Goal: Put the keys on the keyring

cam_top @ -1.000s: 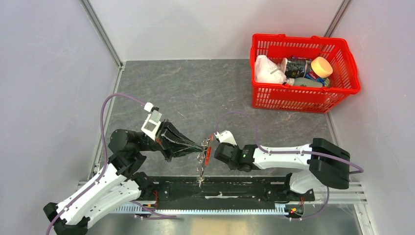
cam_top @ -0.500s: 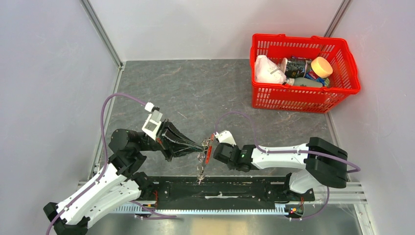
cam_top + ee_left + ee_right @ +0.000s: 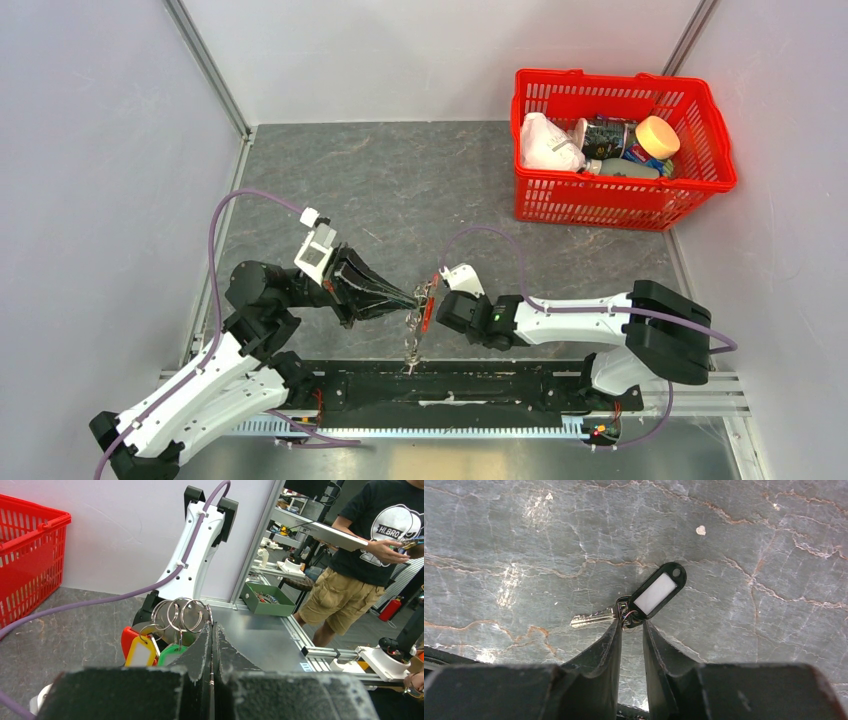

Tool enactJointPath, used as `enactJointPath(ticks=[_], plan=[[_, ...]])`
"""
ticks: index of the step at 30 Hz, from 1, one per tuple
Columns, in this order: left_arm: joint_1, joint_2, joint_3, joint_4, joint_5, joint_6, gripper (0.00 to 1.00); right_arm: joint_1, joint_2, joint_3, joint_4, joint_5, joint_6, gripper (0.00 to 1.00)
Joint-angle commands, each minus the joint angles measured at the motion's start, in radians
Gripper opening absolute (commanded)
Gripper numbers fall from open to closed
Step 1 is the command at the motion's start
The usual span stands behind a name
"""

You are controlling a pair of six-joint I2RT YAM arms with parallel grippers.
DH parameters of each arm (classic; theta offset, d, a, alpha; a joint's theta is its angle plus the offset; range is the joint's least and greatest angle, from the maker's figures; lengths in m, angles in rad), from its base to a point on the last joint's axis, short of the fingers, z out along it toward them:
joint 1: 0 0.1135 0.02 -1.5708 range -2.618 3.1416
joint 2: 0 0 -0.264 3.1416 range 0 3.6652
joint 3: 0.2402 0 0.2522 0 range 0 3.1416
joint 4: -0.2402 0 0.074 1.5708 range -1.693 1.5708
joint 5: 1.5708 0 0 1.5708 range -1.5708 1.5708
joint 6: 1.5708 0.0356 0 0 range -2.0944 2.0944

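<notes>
- The left gripper (image 3: 413,296) has its fingers pressed flat together
- The keyring (image 3: 182,615), a bunch of linked metal rings, sits right at those fingertips, up off the table (image 3: 380,190); I cannot tell whether a ring is caught between them
- Under the rings hang a yellow tag (image 3: 141,652), a green tag (image 3: 169,655) and a red tag (image 3: 128,637)
- The right gripper (image 3: 437,303) points down close over the table, well below the bunch, its fingers almost together with a slim gap
- In the right wrist view a silver key (image 3: 591,620) and a black tag (image 3: 659,590) with a white label share a small loop right at the fingertips; whether it is pinched or lies on the table I cannot tell
- A red basket (image 3: 620,195) stands well apart at the far right
</notes>
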Motion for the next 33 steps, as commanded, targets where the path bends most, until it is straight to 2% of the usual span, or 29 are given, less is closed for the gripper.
enactJointPath(ticks=[1,16,19,24,33], plan=[[-0.005,0.001,0.016,0.030,-0.013,0.033,0.02,-0.008,-0.044,0.003,0.015,0.055,0.035,0.28],[-0.005,0.001,0.013,0.030,-0.015,0.033,0.02,-0.020,-0.067,-0.017,0.007,0.041,0.049,0.25],[-0.005,0.002,0.013,0.029,-0.015,0.033,0.02,-0.020,-0.085,-0.023,0.041,-0.018,0.028,0.28],[-0.005,0.003,0.013,0.029,-0.015,0.033,0.02,-0.020,-0.071,-0.020,0.044,-0.050,0.004,0.40],[-0.004,0.002,0.013,0.030,-0.013,0.033,0.02,-0.023,-0.016,-0.011,0.049,-0.034,0.015,0.42]])
